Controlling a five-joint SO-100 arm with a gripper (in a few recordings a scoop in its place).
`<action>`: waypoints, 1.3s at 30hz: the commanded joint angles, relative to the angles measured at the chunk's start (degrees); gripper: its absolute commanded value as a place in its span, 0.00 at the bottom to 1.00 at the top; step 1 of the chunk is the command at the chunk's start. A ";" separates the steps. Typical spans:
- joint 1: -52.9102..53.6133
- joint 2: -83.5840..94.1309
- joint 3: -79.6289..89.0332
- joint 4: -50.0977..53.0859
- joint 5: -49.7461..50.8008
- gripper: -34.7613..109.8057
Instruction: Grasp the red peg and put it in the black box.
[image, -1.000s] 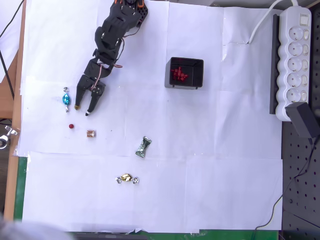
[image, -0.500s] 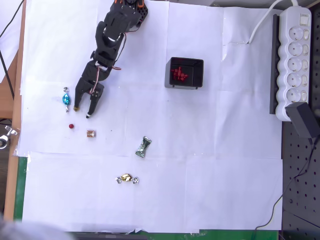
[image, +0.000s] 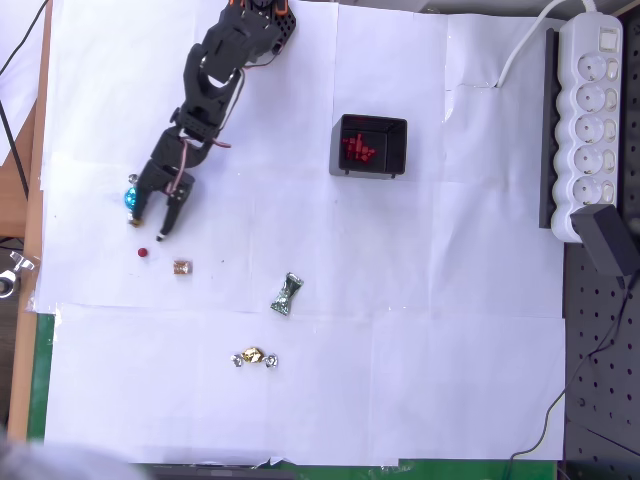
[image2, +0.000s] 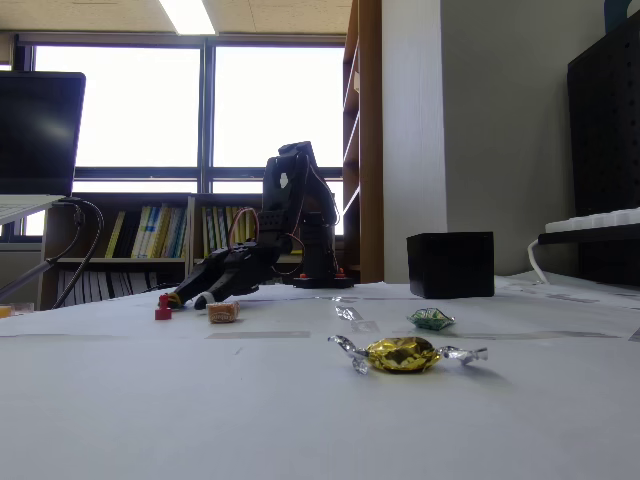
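Observation:
The red peg (image: 143, 253) lies on the white paper at the left of the overhead view; in the fixed view the red peg (image2: 163, 310) sits just in front of the fingers. My black gripper (image: 148, 229) hangs open a short way above the peg in the picture, its tips pointing down toward it and apart from it. In the fixed view the gripper (image2: 188, 298) is low over the table. The black box (image: 337, 150) stands to the right with several red pegs inside; in the fixed view the box (image2: 450, 264) shows its outer wall.
A blue-wrapped candy (image: 130, 199) lies against the gripper, on the picture's left. A small brown-gold cube (image: 182, 267) sits right of the peg. A green candy (image: 287, 294) and a gold candy (image: 254, 357) lie lower down. A white power strip (image: 590, 120) runs along the right edge.
The arm has swung left and down the picture, bringing the open gripper from beside the blue candy to just above the red peg. Nothing else moved.

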 joint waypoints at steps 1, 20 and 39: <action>0.79 -0.26 5.19 -0.09 0.26 0.37; -0.62 3.08 11.78 2.99 0.44 0.37; -1.49 7.65 18.02 4.57 -0.62 0.39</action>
